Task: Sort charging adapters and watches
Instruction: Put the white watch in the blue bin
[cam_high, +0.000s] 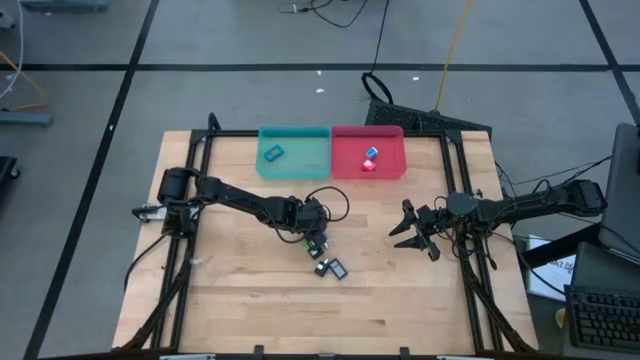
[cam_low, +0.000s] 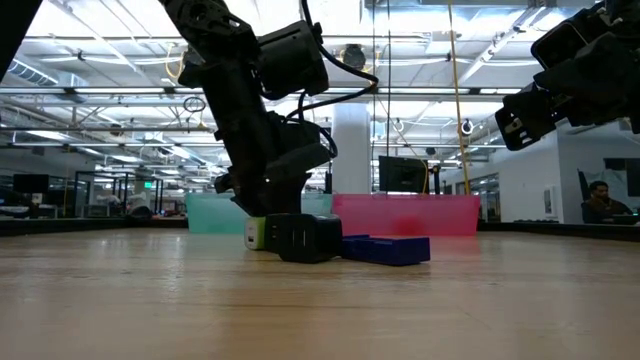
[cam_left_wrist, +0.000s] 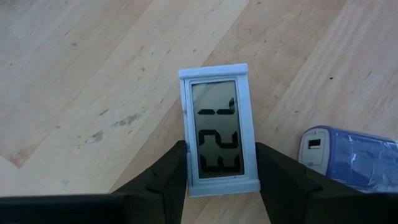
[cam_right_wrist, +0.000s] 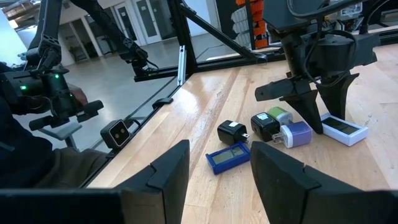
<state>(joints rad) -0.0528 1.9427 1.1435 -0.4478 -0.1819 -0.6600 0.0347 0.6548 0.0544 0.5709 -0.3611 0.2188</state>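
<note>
Clutter nearest the front edge: a black cube-shaped charging adapter (cam_right_wrist: 231, 132) and a flat dark-blue rectangular watch (cam_right_wrist: 228, 158) lie close together on the wooden table (cam_high: 250, 300). They sit just beside where I am working.
My left gripper (cam_left_wrist: 221, 148): near the middle of the table, fingers (cam_left_wrist: 168, 180) spread along both long sides of a flat white-framed watch with a grey display (cam_left_wrist: 217, 124). That watch lies flat on the wood and I judge it not yet clamped.
Grip risk: I only have the end of the frame. If I squeeze off-centre, the watch could pivot or squirt out forward.
Neighbour risk: a lilac block-shaped adapter with a white face (cam_left_wrist: 345, 155) sits near one finger. A wide or skewed lift could knock it into the cluster.
My right gripper (cam_high: 415, 232): waiting above the right side of the table, fingers apart, empty.
Far edge: a teal plastic tray (cam_high: 295, 129) holds one blue watch (cam_high: 272, 152). The pink tray (cam_high: 368, 128) touching it holds adapters.
Sorting risk: the trays share a wall, so a release too near it could drop the watch among the adapters.
</note>
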